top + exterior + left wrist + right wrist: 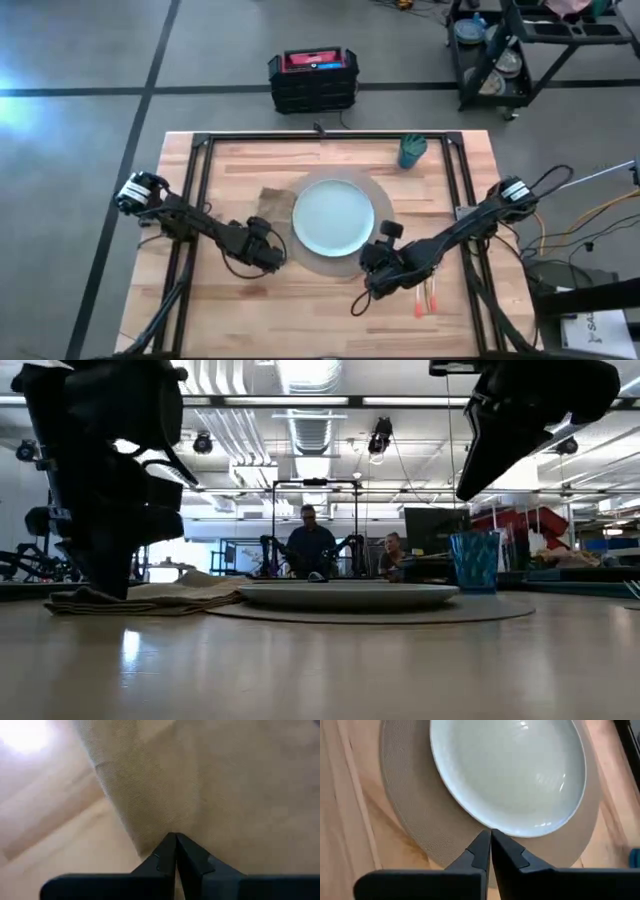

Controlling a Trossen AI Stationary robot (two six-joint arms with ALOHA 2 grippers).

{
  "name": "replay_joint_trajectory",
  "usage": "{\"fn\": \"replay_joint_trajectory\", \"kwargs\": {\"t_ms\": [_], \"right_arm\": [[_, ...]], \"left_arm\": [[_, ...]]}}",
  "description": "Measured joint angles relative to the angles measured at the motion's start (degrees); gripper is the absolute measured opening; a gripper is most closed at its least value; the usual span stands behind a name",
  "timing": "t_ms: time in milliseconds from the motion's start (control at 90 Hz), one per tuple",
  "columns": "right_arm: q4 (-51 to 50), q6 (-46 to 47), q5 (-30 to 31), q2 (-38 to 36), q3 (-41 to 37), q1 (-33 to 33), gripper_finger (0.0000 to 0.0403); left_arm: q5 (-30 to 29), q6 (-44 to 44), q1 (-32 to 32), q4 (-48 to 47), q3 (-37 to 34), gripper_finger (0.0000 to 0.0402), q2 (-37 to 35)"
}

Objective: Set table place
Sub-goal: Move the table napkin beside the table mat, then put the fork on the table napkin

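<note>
- Dark fingers of the left gripper (175, 851) fill the near edge of the left wrist view, pressed together tip to tip over the brown cloth napkin (215, 785); whether any cloth is pinched between them cannot be told.
- From above, the left gripper (268, 252) sits at the napkin's (272, 203) near corner, just left of the pale blue-green round plate (333, 216).
- That plate rests centred on the round tan woven mat (381, 196), which lies in the middle of the large light butcher-block wooden table (240, 305).
- The napkin lies rumpled on the wood, touching the mat's left edge beside the plate.
- The right gripper (489, 847) has its fingers clenched together with nothing between them, their tips hanging over the mat (415, 825) just at the plate's (507, 770) rim.
- In the high view the right gripper (377, 262) is at the plate's near right side.
- Two orange-handled utensils (426, 299) lie side by side on the wood, near right of the plate and off the mat; which is fork and which spoon cannot be told.
- A small teal cup (411, 151) stands upright on the table, beyond the plate to its far right, just off the mat.
- A black metal rail frame (320, 137) runs around the plate's setting on the table.
</note>
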Motion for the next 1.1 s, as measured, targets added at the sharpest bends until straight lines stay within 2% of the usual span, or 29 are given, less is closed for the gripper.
{"fn": "replay_joint_trajectory", "kwargs": {"t_ms": [133,300,456,656,756,867,989,1033,1100], "right_arm": [[-2.2,1.0,0.4,-0.5,-0.1,0.0,0.0000],[-3.6,2.2,0.7,-1.2,-0.1,0.1,0.0000],[-3.8,2.5,0.9,-1.6,-0.1,0.5,0.0000],[-4.6,3.1,0.9,-1.6,0.2,0.8,0.0000],[-9.7,4.7,0.9,-1.6,0.3,0.7,0.0000],[-21.6,10.0,1.6,-1.6,0.3,0.7,0.0000],[-33.0,18.5,2.7,-3.9,0.0,0.6,0.0000],[-33.2,20.2,0.8,-5.8,-0.6,0.7,0.0000],[-31.6,22.2,-5.4,-9.1,-2.1,1.3,0.0000]], "left_arm": [[1.4,-1.3,-3.4,0.4,2.8,0.0000,0.2],[-1.7,-3.7,-6.0,-1.5,3.8,0.0000,0.2],[-2.3,-6.9,-6.5,-6.5,3.1,0.0000,0.3],[-2.7,-7.6,-6.5,-7.1,1.2,0.0000,0.3],[-2.7,-7.8,-6.4,-7.3,1.0,0.0000,0.2],[-3.3,-6.9,-6.4,-11.2,1.8,0.0000,-0.9],[-7.8,-4.6,-6.5,-16.7,6.0,0.0000,-4.7],[-10.0,-2.5,-6.7,-18.3,8.1,0.0000,-6.4],[-13.9,2.0,-6.7,-19.4,11.7,0.0000,-9.3]]}}
